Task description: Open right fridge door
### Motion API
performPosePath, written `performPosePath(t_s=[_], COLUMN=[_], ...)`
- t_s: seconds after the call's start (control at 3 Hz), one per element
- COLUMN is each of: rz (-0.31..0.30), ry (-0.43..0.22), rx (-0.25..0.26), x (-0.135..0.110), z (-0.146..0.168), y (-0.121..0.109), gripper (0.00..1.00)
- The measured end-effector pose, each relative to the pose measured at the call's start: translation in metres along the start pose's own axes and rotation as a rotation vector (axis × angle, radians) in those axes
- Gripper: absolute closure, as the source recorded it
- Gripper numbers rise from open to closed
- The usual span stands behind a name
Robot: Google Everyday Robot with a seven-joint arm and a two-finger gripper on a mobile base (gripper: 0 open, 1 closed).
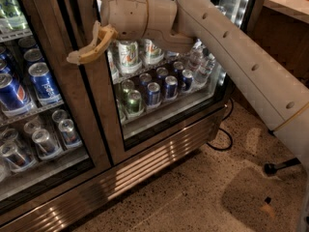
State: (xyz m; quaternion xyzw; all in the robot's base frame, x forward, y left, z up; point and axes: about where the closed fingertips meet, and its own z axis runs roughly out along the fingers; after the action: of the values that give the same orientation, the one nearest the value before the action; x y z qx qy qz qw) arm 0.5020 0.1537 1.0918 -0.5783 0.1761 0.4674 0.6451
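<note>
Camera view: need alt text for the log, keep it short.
A robot arm reaches across a two-door drinks fridge, its gripper at the upright frame where the right fridge door meets the left door. Both glass doors look shut, with soda cans on shelves behind them and a speckled floor below.
</note>
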Motion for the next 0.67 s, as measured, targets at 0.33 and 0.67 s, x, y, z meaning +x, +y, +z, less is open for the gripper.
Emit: performPosePath(t_s=[0.33,0.67], rz=[0.000,0.004], ry=[0.000,0.001], rx=[0.000,0.003], x=[0.0000,0.0008], z=[0.0000,0.0002], y=[0.0000,-0.0003], gripper=[0.00,0.00])
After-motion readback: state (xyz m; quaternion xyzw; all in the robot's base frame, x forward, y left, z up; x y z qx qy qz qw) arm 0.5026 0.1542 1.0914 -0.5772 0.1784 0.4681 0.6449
